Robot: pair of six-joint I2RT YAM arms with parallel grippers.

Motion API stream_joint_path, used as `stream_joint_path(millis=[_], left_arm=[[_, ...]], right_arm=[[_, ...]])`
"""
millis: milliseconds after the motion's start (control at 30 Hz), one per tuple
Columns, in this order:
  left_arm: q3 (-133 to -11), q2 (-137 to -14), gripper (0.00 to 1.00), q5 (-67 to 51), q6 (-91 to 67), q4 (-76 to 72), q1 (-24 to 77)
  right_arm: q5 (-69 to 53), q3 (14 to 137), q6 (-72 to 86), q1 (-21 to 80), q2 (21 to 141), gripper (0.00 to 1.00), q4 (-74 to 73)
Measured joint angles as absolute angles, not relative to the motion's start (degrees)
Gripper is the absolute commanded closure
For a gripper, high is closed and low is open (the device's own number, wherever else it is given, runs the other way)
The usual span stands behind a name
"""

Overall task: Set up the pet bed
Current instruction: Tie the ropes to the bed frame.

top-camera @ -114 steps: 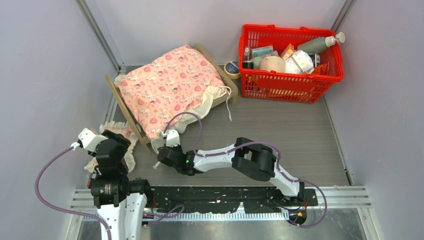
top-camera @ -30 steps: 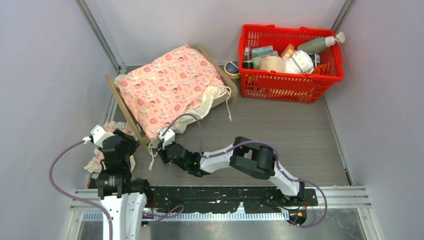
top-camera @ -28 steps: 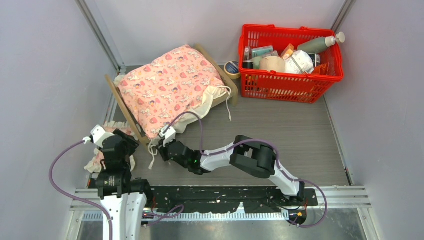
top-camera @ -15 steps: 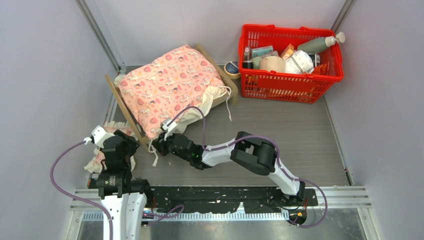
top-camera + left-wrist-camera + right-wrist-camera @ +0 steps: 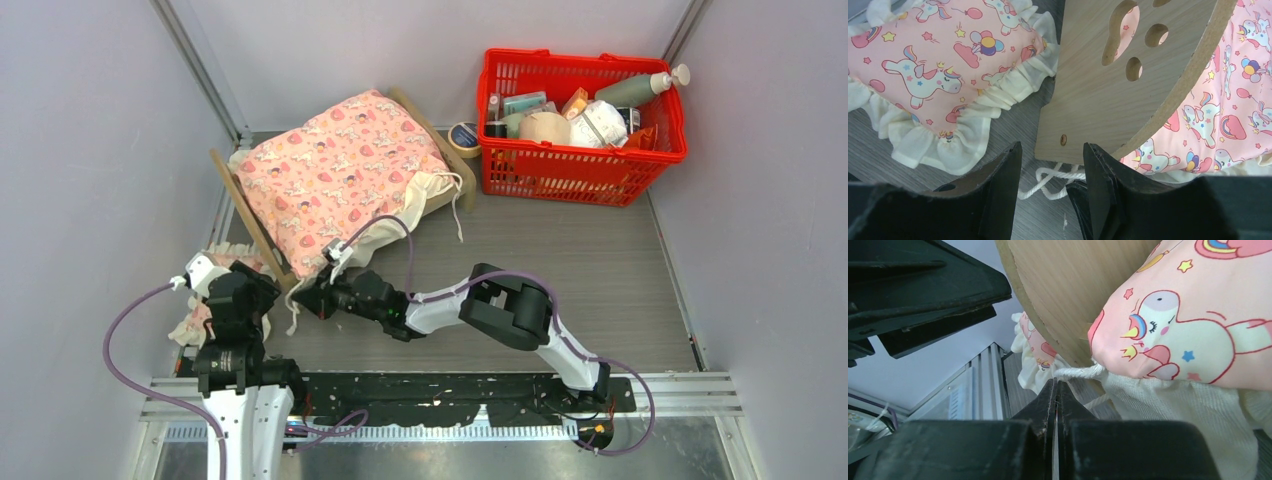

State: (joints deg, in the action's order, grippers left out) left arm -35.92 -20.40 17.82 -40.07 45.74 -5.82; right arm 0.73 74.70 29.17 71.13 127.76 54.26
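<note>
The pet bed point(image 5: 256, 228) lies at the back left, a plywood frame whose arched headboard point(image 5: 1098, 100) has paw-print holes. A pink unicorn blanket point(image 5: 335, 170) covers it. A frilled pink pillow point(image 5: 933, 70) lies on the floor left of the headboard. My left gripper point(image 5: 1050, 182) is open just short of the headboard's lower corner, with a white cord point(image 5: 1048, 180) held up by my right gripper showing between its fingers. My right gripper point(image 5: 1056, 384) is shut, its tips holding the white cord point(image 5: 1080, 372) under the blanket's edge; in the top view it point(image 5: 303, 297) sits at the same corner.
A red basket point(image 5: 585, 172) full of bottles and packets stands at the back right, and a tape roll point(image 5: 463, 137) lies between it and the bed. Grey walls close in on both sides. The right arm's elbow point(image 5: 510, 305) rests mid-table.
My right gripper has risen and moved left to the headboard's near corner, and the white cord has shifted left with it. The left arm has moved down a little.
</note>
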Motion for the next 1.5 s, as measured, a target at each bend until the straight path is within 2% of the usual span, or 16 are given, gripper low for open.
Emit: stream_joint_path(millis=[467,833,1500], left_arm=[[-32.2,-20.8,0.5,13.2,-46.9,48.4,-6.0],[-28.9,-22.5,0.56,10.2,-54.7,48.3,-6.0],[-26.3,-24.2,0.52,3.8,-51.8,43.7,-6.0]], right_arm=[[2.9,70.3,38.4,68.8,128.3,0.95,57.2],[-0.1,69.9,42.9,66.5,129.2,0.95,58.8],[-4.2,70.1,46.9,65.9,130.9,0.95,61.7]])
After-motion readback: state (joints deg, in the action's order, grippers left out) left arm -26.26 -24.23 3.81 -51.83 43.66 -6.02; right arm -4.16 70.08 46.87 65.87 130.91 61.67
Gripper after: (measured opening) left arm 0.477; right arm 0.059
